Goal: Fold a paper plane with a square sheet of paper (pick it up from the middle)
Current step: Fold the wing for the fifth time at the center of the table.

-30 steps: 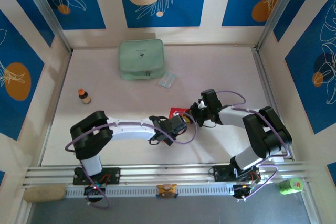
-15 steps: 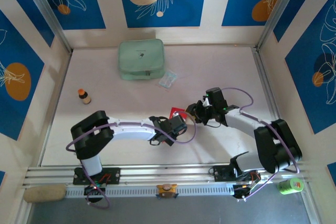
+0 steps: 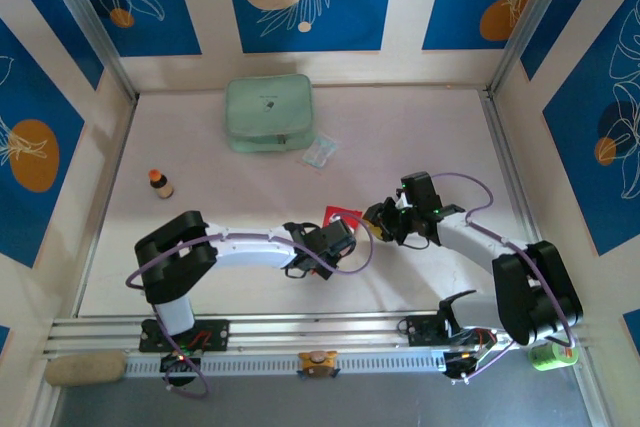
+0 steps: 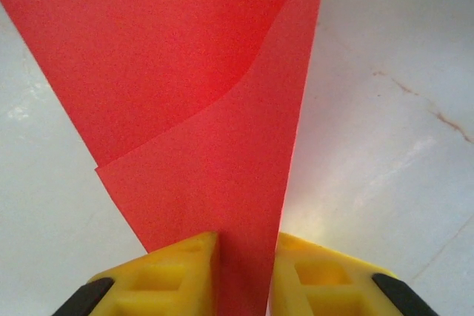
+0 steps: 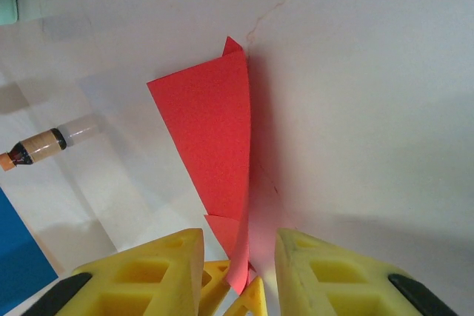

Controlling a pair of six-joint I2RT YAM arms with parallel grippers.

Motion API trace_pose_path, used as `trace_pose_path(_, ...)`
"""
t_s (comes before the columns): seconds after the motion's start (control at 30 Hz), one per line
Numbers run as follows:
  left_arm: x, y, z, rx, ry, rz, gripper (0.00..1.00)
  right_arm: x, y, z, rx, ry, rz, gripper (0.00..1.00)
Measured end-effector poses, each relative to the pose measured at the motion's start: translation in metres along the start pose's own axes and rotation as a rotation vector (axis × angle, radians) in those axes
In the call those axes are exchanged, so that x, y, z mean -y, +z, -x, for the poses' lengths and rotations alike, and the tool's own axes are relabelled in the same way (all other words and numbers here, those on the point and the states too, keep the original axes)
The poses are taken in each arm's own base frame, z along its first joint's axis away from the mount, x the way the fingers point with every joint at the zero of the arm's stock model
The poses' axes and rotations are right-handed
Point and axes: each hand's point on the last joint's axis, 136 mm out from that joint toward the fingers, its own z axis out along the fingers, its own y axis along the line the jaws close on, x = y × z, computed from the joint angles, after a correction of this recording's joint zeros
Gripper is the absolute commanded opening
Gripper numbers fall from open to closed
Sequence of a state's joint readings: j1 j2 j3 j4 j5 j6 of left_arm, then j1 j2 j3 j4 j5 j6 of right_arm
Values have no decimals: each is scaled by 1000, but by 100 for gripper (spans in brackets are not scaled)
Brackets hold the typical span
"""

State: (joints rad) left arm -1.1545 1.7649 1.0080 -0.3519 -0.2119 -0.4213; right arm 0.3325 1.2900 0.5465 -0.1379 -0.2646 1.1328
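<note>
Left gripper (image 4: 244, 260) is part open over one square sheet of paper (image 4: 185, 72); right gripper (image 5: 239, 248) parted.

Both arms reach into the middle of the worktop (image 3: 230, 187), where the left pincer (image 4: 246, 251) and right pincer (image 5: 238, 251) close in on the paper (image 3: 341, 215) from either side, leaving hardly any passage between them. At the far edge the pouch (image 3: 268, 113) and the packet (image 3: 319, 152) just beside it stand in the way. A bottle (image 3: 160, 183) stands well apart on the left. The far right stretch lies bare
</note>
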Motion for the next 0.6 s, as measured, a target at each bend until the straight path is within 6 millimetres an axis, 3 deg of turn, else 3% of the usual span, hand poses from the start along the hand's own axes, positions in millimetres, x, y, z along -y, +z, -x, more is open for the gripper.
trace_pose_path(0.3, 3, 3, 1, 3, -21, -42, 13, 10, 1, -4, -10, 13, -20, 32)
trace_pose_path(0.6, 3, 5, 5, 23, -72, -116, 12, 12, 2, -6, -14, 13, -24, 32)
